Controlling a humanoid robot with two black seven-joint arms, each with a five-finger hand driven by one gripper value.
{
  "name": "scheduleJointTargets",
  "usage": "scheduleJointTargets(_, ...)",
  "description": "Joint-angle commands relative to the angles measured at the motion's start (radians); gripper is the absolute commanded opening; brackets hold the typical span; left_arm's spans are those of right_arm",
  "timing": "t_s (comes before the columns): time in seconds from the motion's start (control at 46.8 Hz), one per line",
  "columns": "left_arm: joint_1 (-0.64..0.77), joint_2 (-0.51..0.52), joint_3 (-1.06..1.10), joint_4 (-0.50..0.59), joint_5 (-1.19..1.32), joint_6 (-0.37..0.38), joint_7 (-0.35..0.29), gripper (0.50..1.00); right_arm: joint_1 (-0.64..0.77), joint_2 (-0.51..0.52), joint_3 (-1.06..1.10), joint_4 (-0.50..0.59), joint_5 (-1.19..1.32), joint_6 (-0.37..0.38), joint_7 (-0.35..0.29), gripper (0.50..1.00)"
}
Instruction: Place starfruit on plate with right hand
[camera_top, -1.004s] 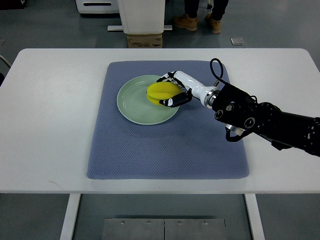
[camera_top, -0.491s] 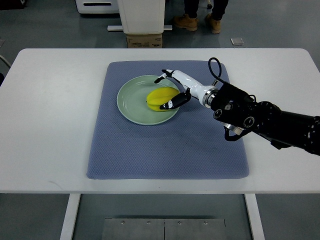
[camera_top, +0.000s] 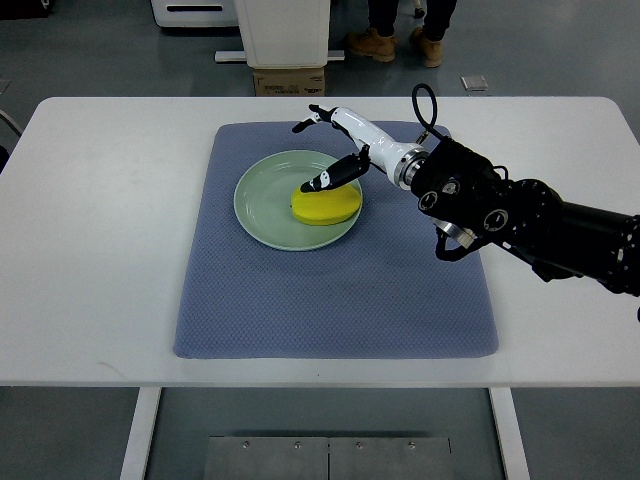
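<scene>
Fingers (camera_top: 322, 182) spread, partly hiding starfruit (camera_top: 326, 205) on plate (camera_top: 262, 200).

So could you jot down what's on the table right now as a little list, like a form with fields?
fruit: yellow starfruit, lying on the right part of the plate
plate: pale green plate, on the mat
mat: blue-grey mat, covering the middle of the table
table: white table
right hand: right hand, fingers spread above the starfruit, holding nothing
left hand: not in view
background: a cardboard box and a person's boots on the floor beyond the table
</scene>
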Motion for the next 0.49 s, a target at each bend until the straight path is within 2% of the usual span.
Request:
scheduleJointTargets(0.0, 0.0, 0.0, 0.0, 0.0, 0.0, 0.0, 0.0, 1.0, -0.02, 0.0, 0.039, -0.002, 0.0, 0.0, -0.003, 1.0)
scheduleJointTargets(0.149, 0.0, 0.0, 0.0, 0.0, 0.0, 0.0, 0.0, 1.0, -0.084, 0.0, 0.218, -0.008, 0.009, 0.0, -0.004, 1.0)
scheduleJointTargets(0.235, 0.0, 0.0, 0.0, 0.0, 0.0, 0.0, 0.0, 1.0, -0.13, -0.043, 0.327, -0.008, 0.018, 0.011, -0.004, 1.0)
scheduleJointTargets(0.47, 0.0, 0.0, 0.0, 0.0, 0.0, -0.001, 0.0, 1.0, -0.213, -0.149, 0.47, -0.017, 0.113, 0.14, -0.006, 1.0)
